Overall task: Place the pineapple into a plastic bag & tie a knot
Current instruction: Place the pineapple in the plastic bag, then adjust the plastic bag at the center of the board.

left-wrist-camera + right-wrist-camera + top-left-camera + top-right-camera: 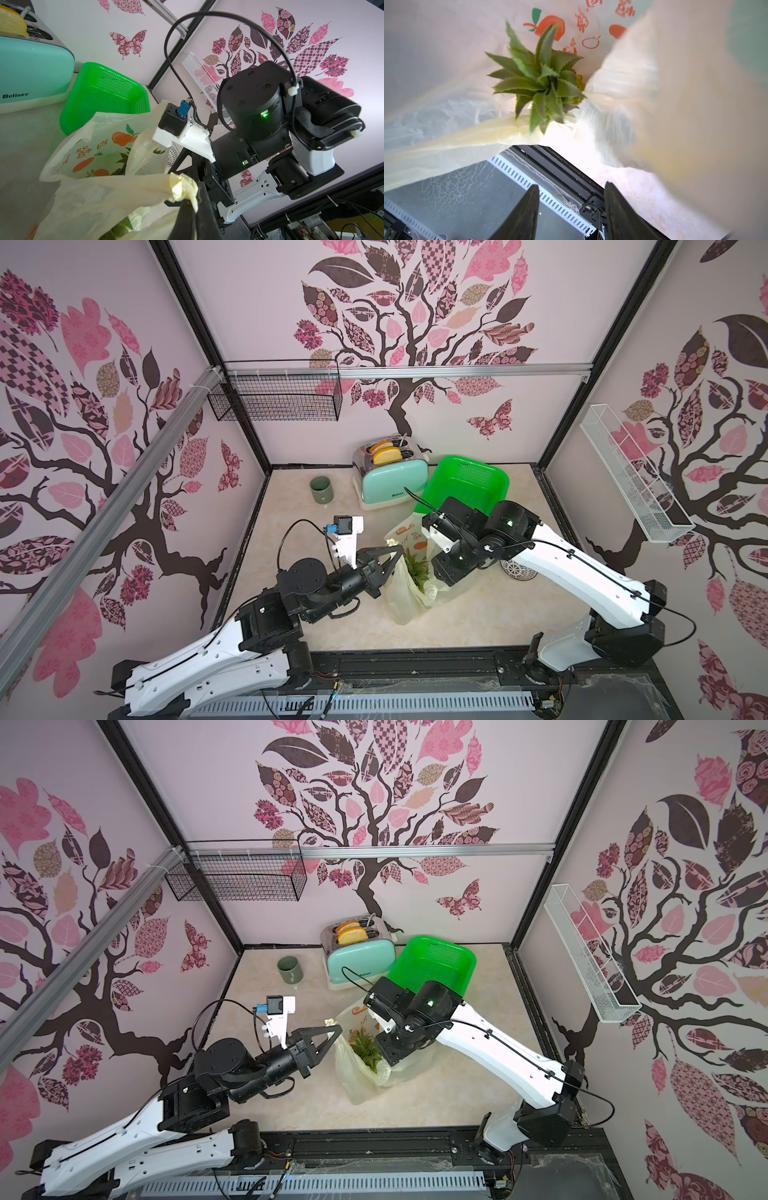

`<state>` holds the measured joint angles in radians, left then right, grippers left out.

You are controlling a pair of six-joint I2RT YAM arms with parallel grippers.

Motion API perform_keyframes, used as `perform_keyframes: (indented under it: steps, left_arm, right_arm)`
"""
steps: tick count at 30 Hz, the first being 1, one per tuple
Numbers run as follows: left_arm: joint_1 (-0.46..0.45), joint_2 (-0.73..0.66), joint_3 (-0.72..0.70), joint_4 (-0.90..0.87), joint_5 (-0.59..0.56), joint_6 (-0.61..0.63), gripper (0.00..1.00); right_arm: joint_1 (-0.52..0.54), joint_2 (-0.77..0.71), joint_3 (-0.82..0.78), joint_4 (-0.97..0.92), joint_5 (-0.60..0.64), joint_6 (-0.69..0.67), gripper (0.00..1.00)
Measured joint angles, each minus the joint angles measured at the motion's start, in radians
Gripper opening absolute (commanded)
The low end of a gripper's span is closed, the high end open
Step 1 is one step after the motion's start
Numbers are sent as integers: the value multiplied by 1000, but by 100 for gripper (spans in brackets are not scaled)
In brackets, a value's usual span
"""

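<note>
Pale-yellow plastic bag (409,605), printed with orange fruits, is seen standing open-mouthed on the tabletop (478,614) at the lower centre of both top views. A pineapple (417,570) is lodged inside, green crown upward. One bunched handle (180,189) is pinched in the tightly closed left claw (196,199). The right claw (571,187) is held over the right part of the bag's mouth, fingers parted with nothing between them. A green plastic basket (469,485) is seen behind, beside a mint toaster (392,485).
</note>
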<state>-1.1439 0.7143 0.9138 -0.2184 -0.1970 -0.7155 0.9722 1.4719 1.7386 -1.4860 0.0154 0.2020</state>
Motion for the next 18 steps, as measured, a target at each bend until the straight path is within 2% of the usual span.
perform_keyframes:
  steps: [5,11,14,18]
  left_arm:
    - [0,-6,0,-6,-7,-11,0]
    - [0,-55,-35,-24,-22,-32,0]
    - [0,-77,-50,-47,-28,-45,0]
    - [0,-92,-53,-63,-36,-50,0]
  right_arm:
    - [0,-64,8,60,21,10,67]
    - [-35,-174,101,117,118,8,68]
    - [-56,-167,141,130,154,-4,69]
    - [-57,-101,143,169,143,-8,71]
